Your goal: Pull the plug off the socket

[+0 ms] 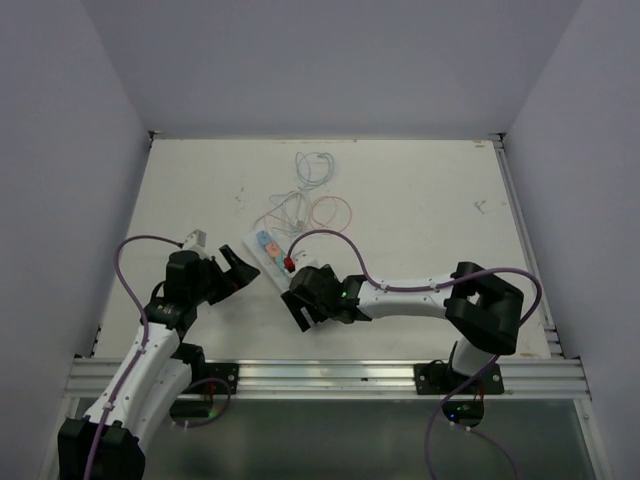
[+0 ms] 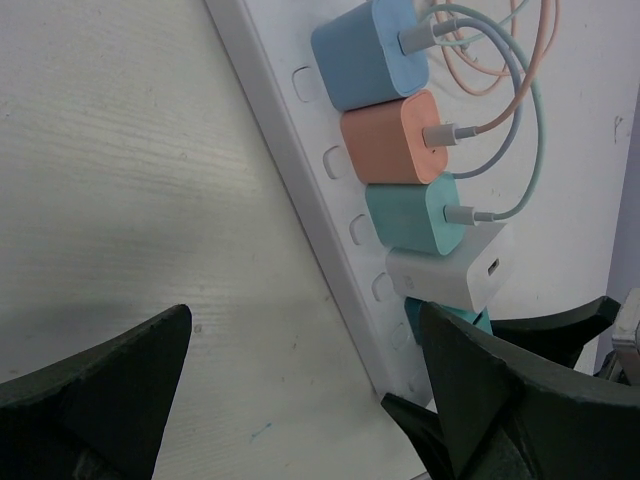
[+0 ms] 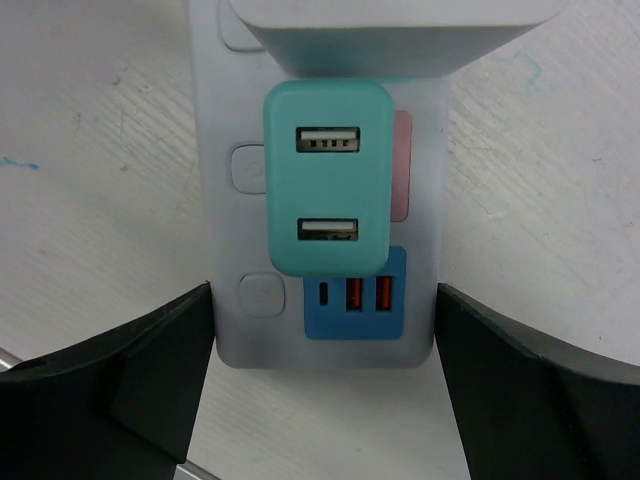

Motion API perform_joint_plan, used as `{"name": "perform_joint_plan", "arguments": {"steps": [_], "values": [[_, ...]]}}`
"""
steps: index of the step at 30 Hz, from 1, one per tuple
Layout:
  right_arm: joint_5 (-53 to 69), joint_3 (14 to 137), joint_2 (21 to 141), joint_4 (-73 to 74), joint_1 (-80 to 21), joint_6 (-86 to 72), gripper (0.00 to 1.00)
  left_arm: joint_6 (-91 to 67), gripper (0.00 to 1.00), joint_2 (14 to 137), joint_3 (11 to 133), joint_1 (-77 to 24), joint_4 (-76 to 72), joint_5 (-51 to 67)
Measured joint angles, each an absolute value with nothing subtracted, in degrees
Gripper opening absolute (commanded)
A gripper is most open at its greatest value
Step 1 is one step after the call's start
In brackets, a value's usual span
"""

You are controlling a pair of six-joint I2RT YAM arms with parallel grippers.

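The socket is a long white power strip lying at a slant on the table; it also shows in the top view. Blue, orange, teal and white plugs sit in a row in it. A teal two-port USB plug sits in the outlet nearest the strip's end. My right gripper is open, its fingers close along both sides of that end. My left gripper is open and empty over the table beside the strip, its right finger hiding part of the last teal plug.
Thin cables in blue, green and peach loop from the plugs toward the back of the table. A blue panel with orange USB ports sits at the strip's end. White walls enclose the table on three sides.
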State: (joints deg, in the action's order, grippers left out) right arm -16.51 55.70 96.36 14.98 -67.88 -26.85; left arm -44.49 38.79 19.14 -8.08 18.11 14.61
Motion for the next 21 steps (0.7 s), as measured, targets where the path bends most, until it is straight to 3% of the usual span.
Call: {"name": "perform_joint_plan", "arguments": {"steps": [5, 8, 9, 11, 12, 15, 18, 21], "values": [[-17.3, 55.7, 98.3, 15.2, -67.9, -28.1, 0.86, -45.7, 0.99, 38.8, 17.8, -8.1, 17.3, 15.0], [-17.4, 55.6, 98.3, 15.2, -67.9, -28.2, 0.71, -46.2, 0.99, 38.8, 17.2, -8.1, 17.1, 15.3], [-17.5, 55.6, 98.3, 15.1, -68.0, -28.3, 0.57, -46.4, 0.99, 38.8, 17.1, -8.1, 17.1, 15.4], [-17.6, 55.5, 98.3, 14.9, -68.0, -28.4, 0.40, -46.8, 0.99, 38.8, 17.0, -8.1, 17.0, 15.7], [-17.5, 55.2, 98.2, 14.6, -68.0, -28.5, 0.25, -47.0, 0.99, 38.8, 17.0, -8.1, 16.8, 16.0], [-17.3, 54.0, 97.3, 13.0, -68.0, -29.1, 0.06, -48.1, 0.99, 38.8, 16.6, -8.2, 15.5, 16.6], [-16.6, 51.9, 95.9, 10.6, -67.9, -30.9, 0.00, -49.5, 0.99, 38.8, 15.3, -8.8, 13.7, 17.5], [-15.1, 49.9, 94.4, 8.0, -67.6, -33.3, 0.00, -51.4, 0.99, 39.1, 13.7, -9.9, 12.4, 17.9]]}}
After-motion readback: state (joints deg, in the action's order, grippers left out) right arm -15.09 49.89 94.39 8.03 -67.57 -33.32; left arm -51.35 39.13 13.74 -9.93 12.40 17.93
